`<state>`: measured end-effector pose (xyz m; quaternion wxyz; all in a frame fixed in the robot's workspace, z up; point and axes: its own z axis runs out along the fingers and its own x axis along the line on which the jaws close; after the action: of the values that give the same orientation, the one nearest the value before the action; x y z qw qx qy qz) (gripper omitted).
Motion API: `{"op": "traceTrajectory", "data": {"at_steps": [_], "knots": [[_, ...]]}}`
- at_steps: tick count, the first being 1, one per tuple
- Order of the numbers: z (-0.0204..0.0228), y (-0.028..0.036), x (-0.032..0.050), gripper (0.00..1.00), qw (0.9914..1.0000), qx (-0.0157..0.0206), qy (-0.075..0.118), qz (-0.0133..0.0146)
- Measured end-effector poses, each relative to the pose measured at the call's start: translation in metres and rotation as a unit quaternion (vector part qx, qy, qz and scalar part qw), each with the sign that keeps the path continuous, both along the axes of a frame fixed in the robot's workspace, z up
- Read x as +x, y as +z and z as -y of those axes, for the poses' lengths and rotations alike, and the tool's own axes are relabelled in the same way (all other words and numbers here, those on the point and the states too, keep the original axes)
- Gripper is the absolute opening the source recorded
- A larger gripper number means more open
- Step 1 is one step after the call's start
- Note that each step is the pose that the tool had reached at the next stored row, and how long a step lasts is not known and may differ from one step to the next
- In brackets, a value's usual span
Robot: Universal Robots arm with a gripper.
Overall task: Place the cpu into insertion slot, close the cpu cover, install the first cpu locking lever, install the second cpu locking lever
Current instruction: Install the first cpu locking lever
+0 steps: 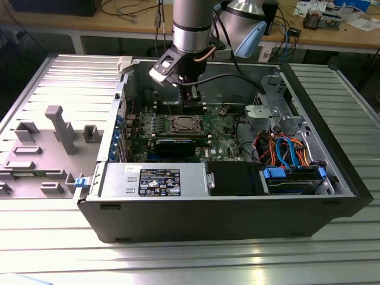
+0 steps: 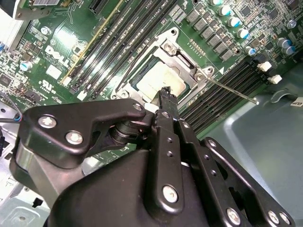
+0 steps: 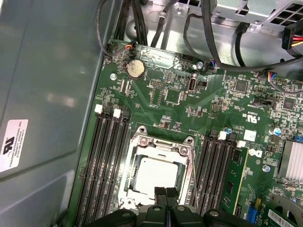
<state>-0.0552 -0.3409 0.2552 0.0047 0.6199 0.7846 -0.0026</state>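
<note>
Pincer was clenched, its tips together with nothing between them, just over the socket's edge. The cpu sat in the socket on the motherboard, and the cpu cover lay framing it. In the second wrist view a thin lever stuck out beside the socket.

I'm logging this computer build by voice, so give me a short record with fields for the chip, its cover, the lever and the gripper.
cpu: flat square chip with a silvery-grey metal top, seated in the socket
cpu cover: thin silvery metal frame, lying flat around the chip
lever: thin metal rod, sticking out from the socket, apparently unlatched
gripper: black fingers together, holding nothing, at the socket's edge
setting: green motherboard in an open black computer case
</note>
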Motion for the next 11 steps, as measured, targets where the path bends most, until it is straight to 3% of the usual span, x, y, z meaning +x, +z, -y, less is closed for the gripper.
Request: {"op": "traceTrajectory", "data": {"at_steps": [11], "knots": [[0.0000, 0.0000, 0.0000, 0.11, 0.99976, 0.0000, 0.022, 0.0000]]}}
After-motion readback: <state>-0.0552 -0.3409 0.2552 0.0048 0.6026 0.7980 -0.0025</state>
